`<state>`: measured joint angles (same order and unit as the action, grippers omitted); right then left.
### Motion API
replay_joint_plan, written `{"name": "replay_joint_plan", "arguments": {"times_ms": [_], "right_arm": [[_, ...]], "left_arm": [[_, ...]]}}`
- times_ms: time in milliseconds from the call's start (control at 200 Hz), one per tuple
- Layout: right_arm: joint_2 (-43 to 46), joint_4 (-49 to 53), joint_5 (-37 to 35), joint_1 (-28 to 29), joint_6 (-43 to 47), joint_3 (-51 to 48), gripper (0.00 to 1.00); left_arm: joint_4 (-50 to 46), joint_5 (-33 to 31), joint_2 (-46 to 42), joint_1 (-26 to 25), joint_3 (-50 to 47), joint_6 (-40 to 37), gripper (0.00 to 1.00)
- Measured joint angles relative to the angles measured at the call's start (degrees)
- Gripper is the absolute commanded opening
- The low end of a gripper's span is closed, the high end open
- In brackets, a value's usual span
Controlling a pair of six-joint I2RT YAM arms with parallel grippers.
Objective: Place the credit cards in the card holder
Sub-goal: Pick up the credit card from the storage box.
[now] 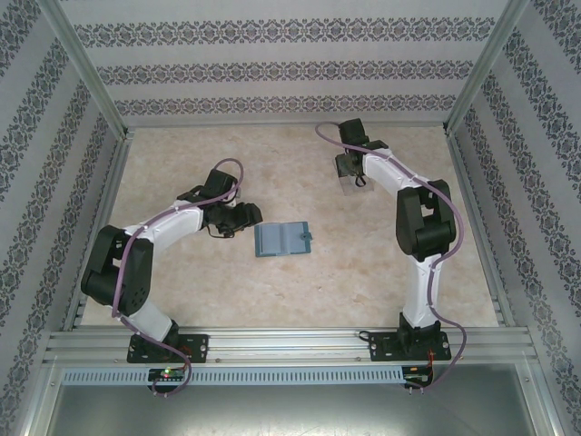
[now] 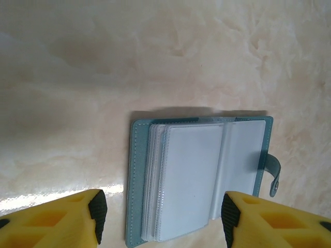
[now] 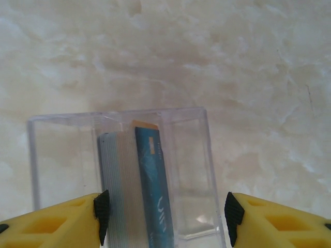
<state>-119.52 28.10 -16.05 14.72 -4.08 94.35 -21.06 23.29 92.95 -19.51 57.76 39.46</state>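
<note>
One card holder [image 1: 283, 239] lies open and flat mid-table, under the left gripper [image 2: 161, 217], jaws spread, empty. One clear box [image 3: 57, 160] holds the credit cards [image 3: 152, 186] on edge: one blue, one orange, grey stack uncountable. Above it the right gripper [image 3: 165, 212], spread, holding nothing.

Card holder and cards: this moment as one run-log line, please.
card holder open flat on table | credit cards upright in clear box | left gripper open over card holder | right gripper open over clear box | nothing held

Credit cards [image 3: 138, 188] and clear box [image 3: 192, 155] cut off below.
</note>
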Motion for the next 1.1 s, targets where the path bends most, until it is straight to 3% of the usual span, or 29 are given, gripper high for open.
{"name": "replay_joint_plan", "arguments": {"times_ms": [410,739,1104], "right_arm": [[0.4,0.5,0.1,0.0,0.0,0.4,0.63],[1.6,1.9,5.0,0.0,-0.2,0.5,0.64],[-1.6,3.8,2.5,-0.9,-0.9,2.4,0.63]], "left_arm": [[-0.6,0.0,0.2,0.0,0.7,-0.2,0.63],[-0.3,0.3,0.2,0.0,0.4,0.0,0.63],[-0.3,0.2,0.2,0.0,0.3,0.0,0.63]]}}
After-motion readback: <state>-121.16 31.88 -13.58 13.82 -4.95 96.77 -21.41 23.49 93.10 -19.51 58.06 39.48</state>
